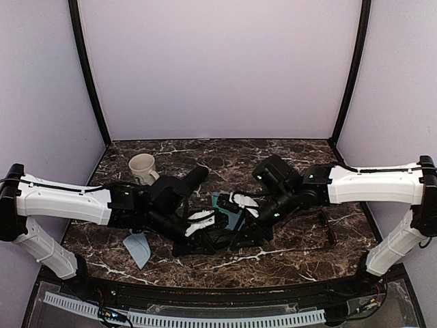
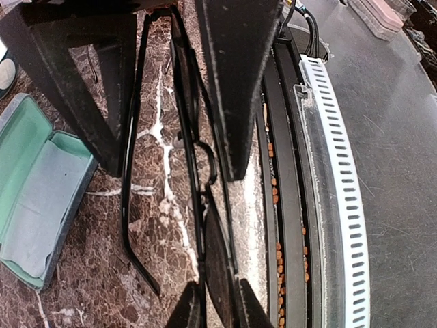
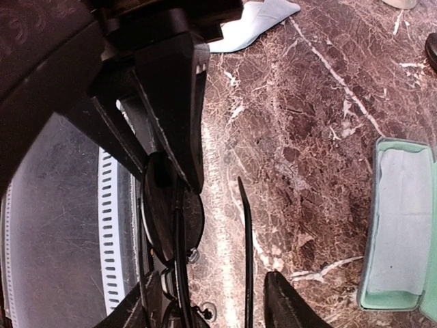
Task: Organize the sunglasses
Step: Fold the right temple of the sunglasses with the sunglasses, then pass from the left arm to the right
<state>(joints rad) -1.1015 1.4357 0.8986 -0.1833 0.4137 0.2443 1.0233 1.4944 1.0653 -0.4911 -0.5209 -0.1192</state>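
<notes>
Left wrist view: sunglasses at the counter's near edge, midway along, pinched in narrow left jaws. Right jaws sit partly closed round one lens, grip unclear. Opposed pulling could twist the frame or snap its open arm.

Plain pale lavender walls, joined by black corner posts, enclose a dark brown white-veined marble tabletop. Lighting is even.

Thin dark-framed sunglasses, dark lenses, on edge above the marble table
</notes>
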